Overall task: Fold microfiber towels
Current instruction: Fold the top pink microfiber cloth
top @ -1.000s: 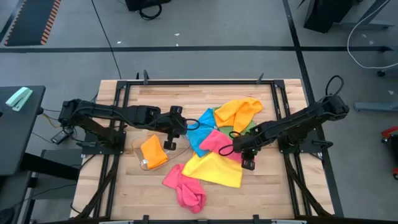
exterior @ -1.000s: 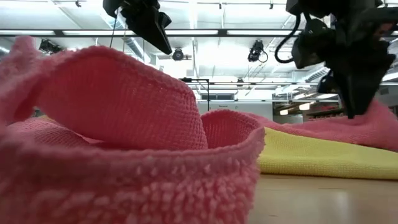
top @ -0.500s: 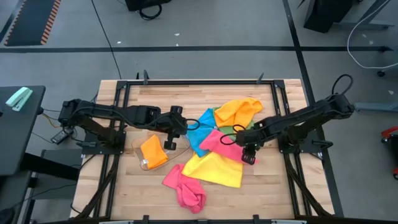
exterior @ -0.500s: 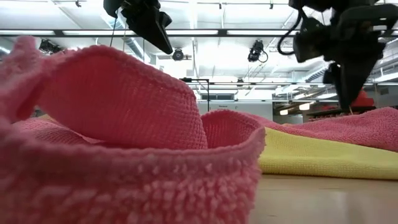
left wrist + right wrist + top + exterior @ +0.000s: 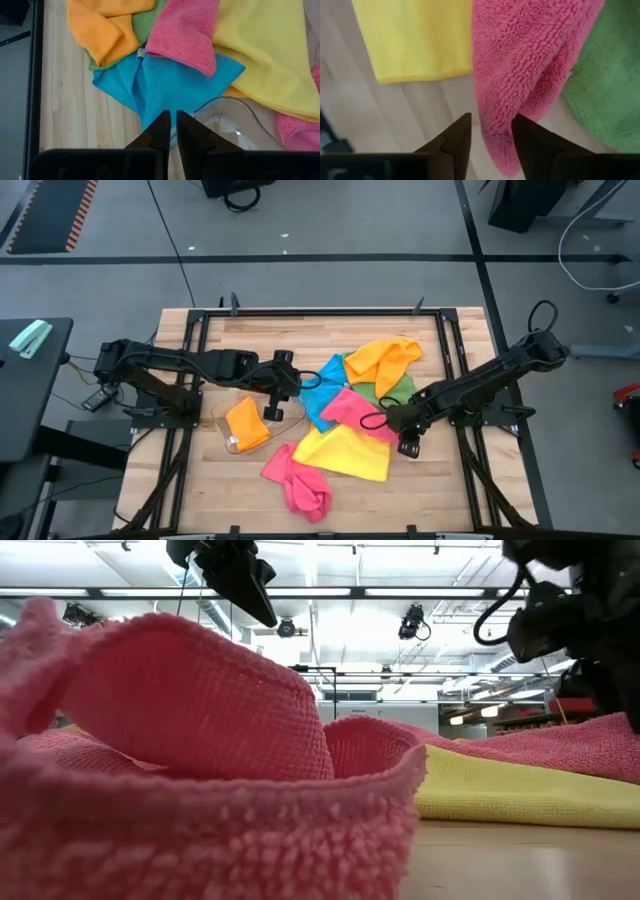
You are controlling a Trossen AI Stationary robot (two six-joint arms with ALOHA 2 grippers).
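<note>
Towels (image 5: 350, 405) heaped at table centre, 6 unfolded; 1 orange towel (image 5: 245, 423) folded in tray at 9 o'clock. Right gripper (image 5: 490, 131) part-open straddling pink towel (image 5: 530, 65) edge; left gripper (image 5: 173, 131) narrow, empty

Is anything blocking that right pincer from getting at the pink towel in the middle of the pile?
Nothing visible. The right pincer, open, hangs at the pink towel's edge, straddling it.

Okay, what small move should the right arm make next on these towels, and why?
Probably close the right gripper on the fluffy pink microfiber towel: its open fingers straddle that towel's edge, which lies loose over the wooden table beside the yellow microfiber towel.
</note>
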